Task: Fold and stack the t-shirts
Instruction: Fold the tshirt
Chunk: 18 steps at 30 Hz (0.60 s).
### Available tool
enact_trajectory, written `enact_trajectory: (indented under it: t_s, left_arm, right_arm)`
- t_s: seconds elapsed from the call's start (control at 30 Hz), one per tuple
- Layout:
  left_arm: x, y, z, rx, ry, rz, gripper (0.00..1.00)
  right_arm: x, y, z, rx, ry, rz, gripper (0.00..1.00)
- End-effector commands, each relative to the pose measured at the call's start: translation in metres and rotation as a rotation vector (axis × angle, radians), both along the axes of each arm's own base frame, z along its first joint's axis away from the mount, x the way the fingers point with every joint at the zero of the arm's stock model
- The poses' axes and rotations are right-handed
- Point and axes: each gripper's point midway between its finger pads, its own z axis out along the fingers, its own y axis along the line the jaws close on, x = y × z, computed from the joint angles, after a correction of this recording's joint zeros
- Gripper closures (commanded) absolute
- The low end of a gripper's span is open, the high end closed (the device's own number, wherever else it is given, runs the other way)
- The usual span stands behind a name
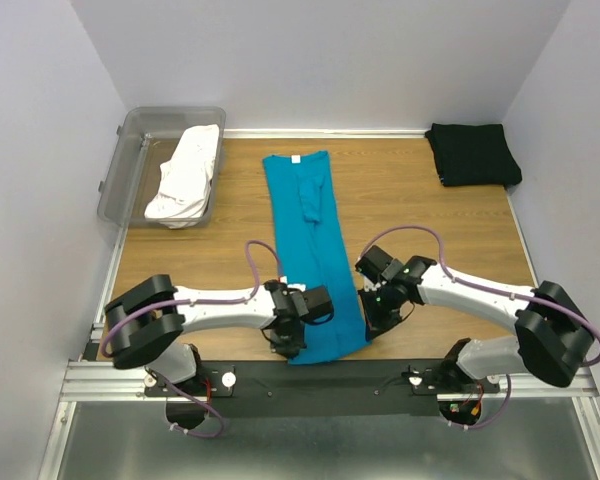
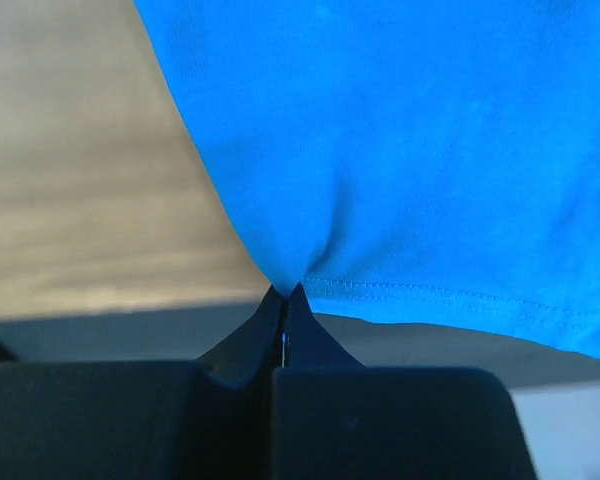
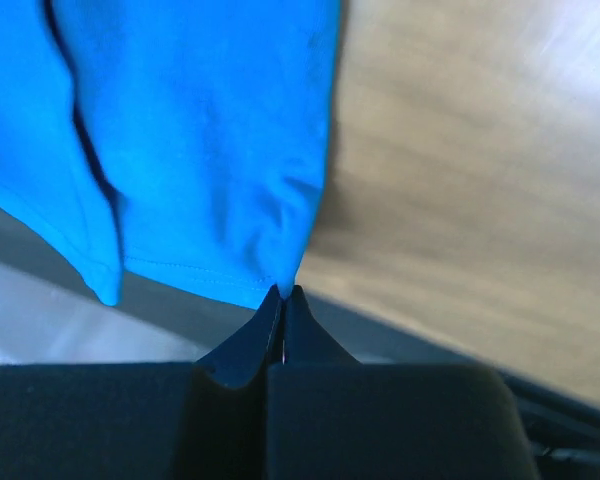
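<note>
Blue shirt half-folded; one of three looks done.
The left end effector and right end effector each pinch a hem corner tight at the table's near edge. The black shirt lies folded in the far right corner, and the white shirt is crumpled in the tub.

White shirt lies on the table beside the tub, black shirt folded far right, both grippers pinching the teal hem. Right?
No: top external shows the white shirt inside the tub. Rest holds: black shirt folded far right, left gripper and right gripper pinching the teal shirt at its hem.
</note>
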Motion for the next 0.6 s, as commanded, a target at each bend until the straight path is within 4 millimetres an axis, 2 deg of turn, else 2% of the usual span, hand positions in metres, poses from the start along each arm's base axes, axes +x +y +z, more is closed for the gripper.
enact_trajectory:
  t_s: [0.0, 0.07, 0.13, 0.17, 0.2, 0.23, 0.27, 0.3, 0.33, 0.37, 0.4, 0.57]
  left_arm:
    - [-0.033, 0.023, 0.009, -0.002, 0.103, -0.008, 1.00]
    - [-0.022, 0.018, 0.021, -0.058, 0.069, 0.010, 1.00]
    - [-0.001, 0.009, 0.037, -0.114, 0.016, 0.004, 1.00]
    - [0.011, 0.006, 0.042, -0.134, -0.011, 0.017, 1.00]
    - [0.033, -0.002, 0.052, -0.179, -0.051, 0.050, 1.00]
    - [0.047, -0.002, 0.056, -0.191, -0.083, 0.042, 1.00]
    - [0.059, -0.001, 0.059, -0.197, -0.104, 0.045, 1.00]
    - [0.082, -0.002, 0.065, -0.208, -0.142, 0.086, 1.00]
    - [0.098, 0.003, 0.067, -0.186, -0.185, 0.097, 1.00]
    - [0.109, 0.006, 0.068, -0.171, -0.205, 0.101, 1.00]
    - [0.132, 0.009, 0.073, -0.157, -0.245, 0.115, 1.00]
    - [0.187, 0.011, 0.085, -0.125, -0.351, 0.138, 1.00]
  right_arm:
    - [-0.031, -0.009, 0.014, -0.060, 0.088, -0.037, 0.99]
    - [-0.016, -0.001, 0.031, -0.039, 0.029, -0.051, 0.99]
    - [0.010, -0.007, 0.039, -0.102, -0.086, -0.080, 1.00]
    - [0.029, 0.002, 0.056, -0.086, -0.143, -0.076, 0.99]
    - [0.042, 0.000, 0.059, -0.112, -0.172, -0.093, 0.99]
    - [0.050, 0.004, 0.057, -0.129, -0.165, -0.075, 0.99]
    - [0.066, 0.009, 0.066, -0.131, -0.209, -0.083, 1.00]
    - [0.080, 0.009, 0.069, -0.139, -0.232, -0.098, 0.99]
    - [0.090, 0.009, 0.063, -0.166, -0.228, -0.084, 0.99]
    - [0.099, 0.010, 0.069, -0.157, -0.256, -0.087, 1.00]
    - [0.119, 0.013, 0.071, -0.166, -0.278, -0.107, 0.99]
    - [0.171, 0.017, 0.076, -0.174, -0.338, -0.123, 0.99]
